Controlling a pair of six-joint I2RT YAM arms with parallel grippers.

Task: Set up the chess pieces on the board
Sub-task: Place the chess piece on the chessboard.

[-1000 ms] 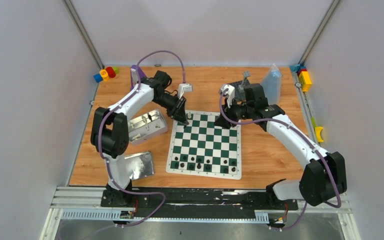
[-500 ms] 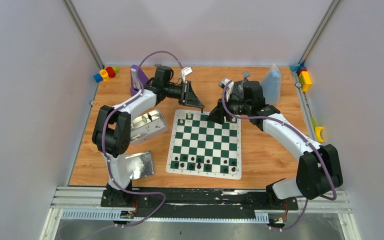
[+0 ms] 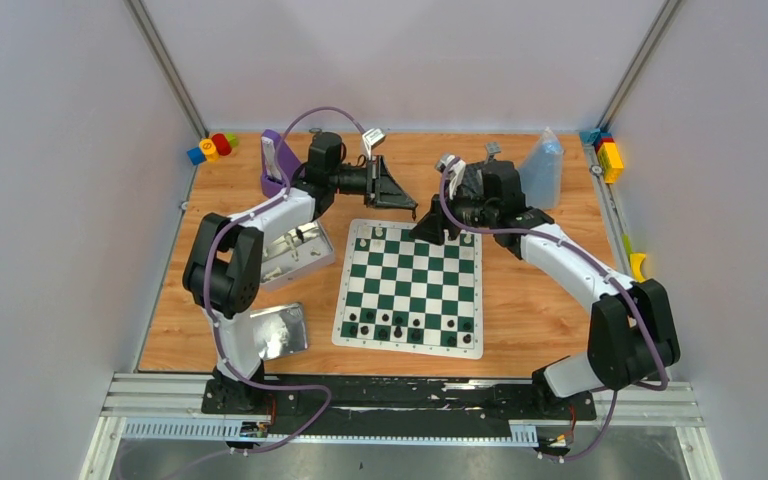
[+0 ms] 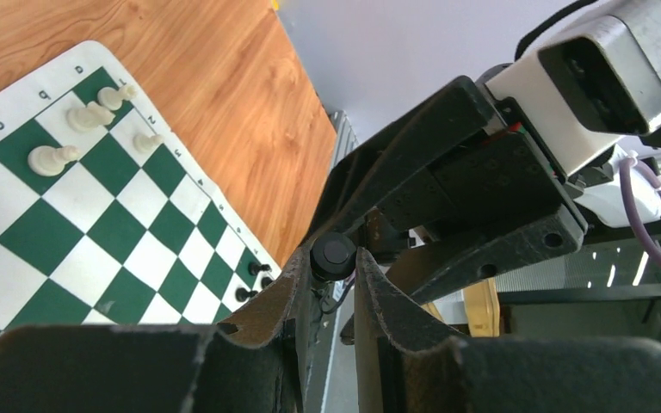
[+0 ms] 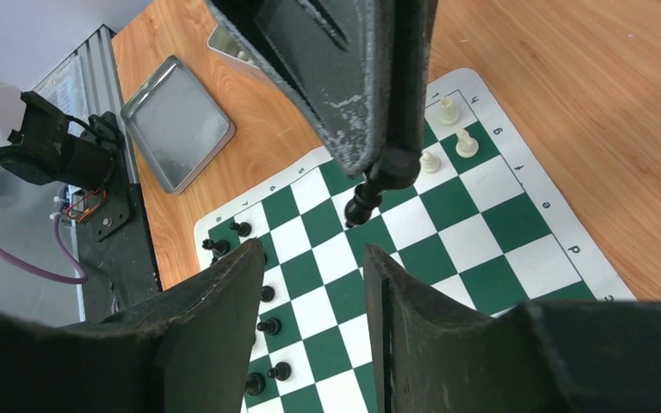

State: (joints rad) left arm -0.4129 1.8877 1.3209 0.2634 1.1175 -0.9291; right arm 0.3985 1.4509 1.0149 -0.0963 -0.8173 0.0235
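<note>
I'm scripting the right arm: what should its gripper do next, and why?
Probably the right gripper should ease forward until its open jaws flank the black piece. The left gripper holds that piece out in mid-air; the right one faces it, not yet around it.

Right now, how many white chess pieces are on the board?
7 visible. Four white pieces stand in the board's far corner on the right arm's side; three stand in the far corner on the left arm's side. More may sit out of sight.
</note>
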